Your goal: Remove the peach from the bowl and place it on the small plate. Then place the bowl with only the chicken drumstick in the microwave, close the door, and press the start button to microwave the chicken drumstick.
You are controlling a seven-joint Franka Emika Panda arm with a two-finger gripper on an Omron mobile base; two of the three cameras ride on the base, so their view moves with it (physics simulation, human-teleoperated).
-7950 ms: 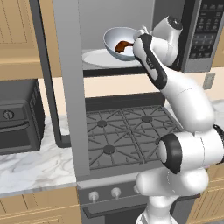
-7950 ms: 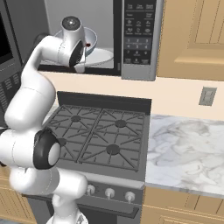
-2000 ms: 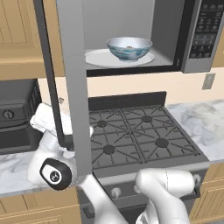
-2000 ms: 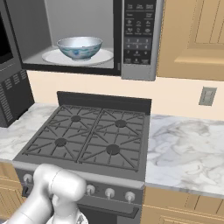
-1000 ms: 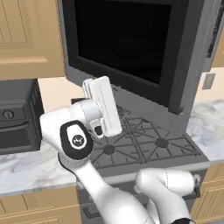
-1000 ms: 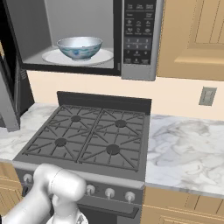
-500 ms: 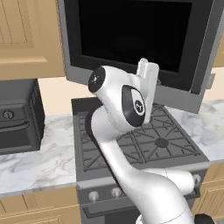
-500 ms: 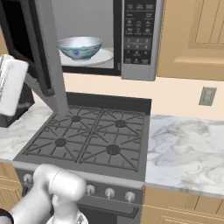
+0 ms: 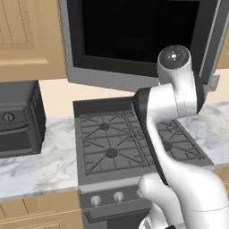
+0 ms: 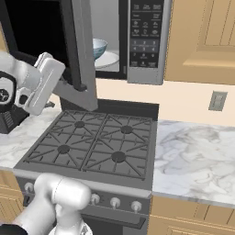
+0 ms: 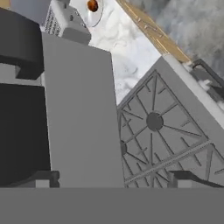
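Left base view: door [image 9: 134, 40] swung most of the way across the microwave front. Right base view: bowl [image 10: 98, 48] inside microwave [image 10: 137, 41], door ajar. Hand view: gripper [image 11: 111, 179] released, fingers spread, holding nothing; peach [image 11: 92, 5] on small plate [image 11: 97, 15].

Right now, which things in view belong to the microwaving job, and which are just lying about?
Job: microwave, its door, bowl inside, peach on the small plate.
Lying about: stove, toaster oven, wall outlet, cabinets.
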